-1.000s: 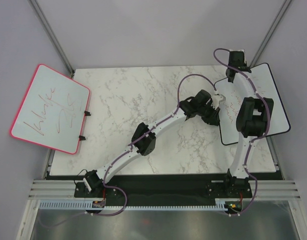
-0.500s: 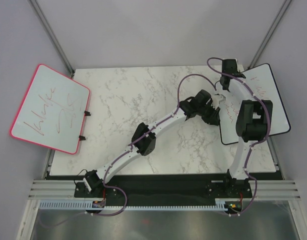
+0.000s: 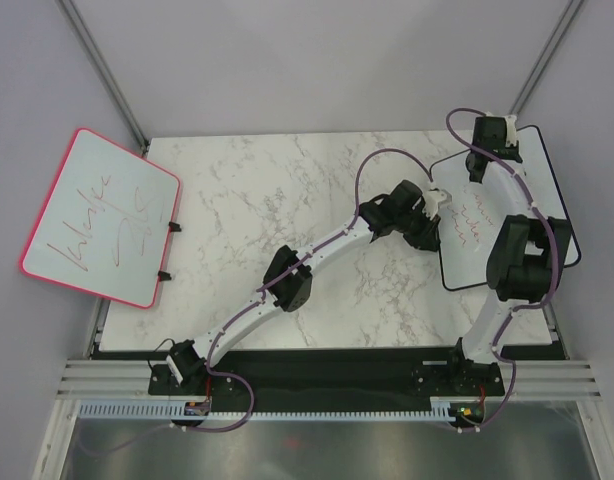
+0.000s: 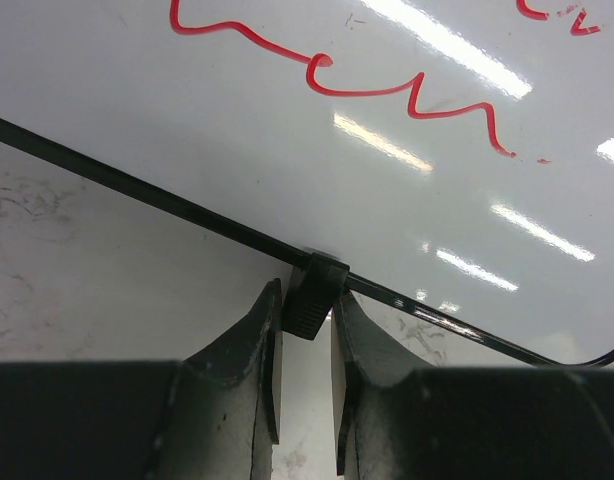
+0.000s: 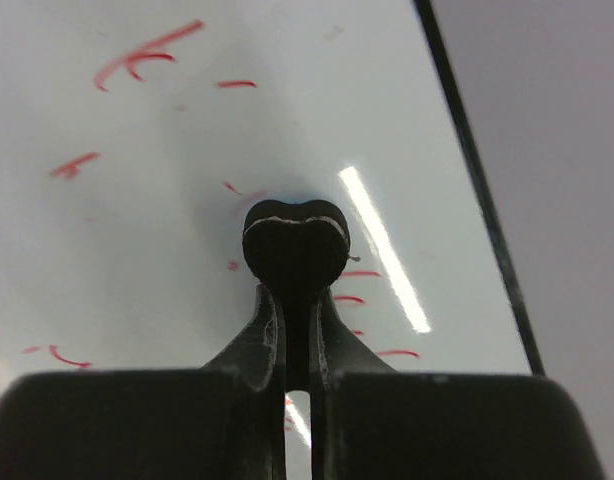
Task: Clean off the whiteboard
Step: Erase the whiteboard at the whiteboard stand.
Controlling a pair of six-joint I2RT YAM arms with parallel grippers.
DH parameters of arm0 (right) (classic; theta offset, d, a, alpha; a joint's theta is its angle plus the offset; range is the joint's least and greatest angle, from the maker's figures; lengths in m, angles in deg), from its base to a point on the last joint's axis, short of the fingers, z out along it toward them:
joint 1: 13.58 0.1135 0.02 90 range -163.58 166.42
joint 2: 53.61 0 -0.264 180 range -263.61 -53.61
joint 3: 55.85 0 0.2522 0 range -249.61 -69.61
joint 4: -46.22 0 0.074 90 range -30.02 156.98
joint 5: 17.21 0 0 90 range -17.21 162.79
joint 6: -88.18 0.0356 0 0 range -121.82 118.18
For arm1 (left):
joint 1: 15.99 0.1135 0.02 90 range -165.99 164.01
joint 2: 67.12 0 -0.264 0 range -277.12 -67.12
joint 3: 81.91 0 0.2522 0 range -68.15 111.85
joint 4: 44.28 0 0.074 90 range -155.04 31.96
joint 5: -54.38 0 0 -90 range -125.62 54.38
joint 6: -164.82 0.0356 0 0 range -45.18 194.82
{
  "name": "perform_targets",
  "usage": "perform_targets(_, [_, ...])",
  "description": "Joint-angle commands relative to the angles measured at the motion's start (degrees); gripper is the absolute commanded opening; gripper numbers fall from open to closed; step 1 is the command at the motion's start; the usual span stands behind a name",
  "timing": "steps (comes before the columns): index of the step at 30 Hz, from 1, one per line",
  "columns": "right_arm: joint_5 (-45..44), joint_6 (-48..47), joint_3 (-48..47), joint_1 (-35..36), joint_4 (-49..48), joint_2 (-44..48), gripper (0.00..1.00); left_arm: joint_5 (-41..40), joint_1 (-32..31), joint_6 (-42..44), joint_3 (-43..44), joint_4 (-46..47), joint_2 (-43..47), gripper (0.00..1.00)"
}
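Just ahead of the clenched jaws of the right gripper [image 5: 297, 293], the pinched black eraser [image 5: 295, 243] sits on the whiteboard [image 5: 157, 210], red strokes either side. The left gripper [image 4: 307, 298] clamps the frame's black tab [image 4: 316, 287] (steadying, I'd say). Press flat, sweep overlapping passes, hold that tab firm.

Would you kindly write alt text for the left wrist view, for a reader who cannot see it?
The left gripper pinches a small black tab on the thin black frame of the whiteboard, whose glossy white face bears red handwriting. The marble table shows beneath the frame at lower left.
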Motion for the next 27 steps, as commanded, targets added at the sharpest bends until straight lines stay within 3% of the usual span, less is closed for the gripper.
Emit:
perform_targets(1, [-7.27, 1.53, 4.51, -2.02, -0.89, 7.46, 0.0, -2.71, 0.77, -4.85, 1.38, -4.56, -1.4, 0.02])
perform_targets(6, [-8.77, -0.23, 6.62, -2.11, -2.48, 10.29, 0.0, -2.71, 0.77, -4.76, 1.29, -4.56, -1.32, 0.02])
perform_targets(16, [0.1, 4.34, 14.53, 1.49, -2.83, 7.21, 0.0, -2.8, 0.76, -4.85, 1.2, -4.47, -1.23, 0.02])
perform_targets(20, [3.18, 5.75, 16.9, 1.58, -4.06, 10.19, 0.0, -2.8, 0.77, -4.85, 1.03, -4.47, -1.23, 0.02])
perform_targets(27, [-0.23, 4.78, 19.8, -0.7, -5.91, 16.52, 0.0, -2.8, 0.77, -4.85, 0.94, -4.39, -1.23, 0.02])
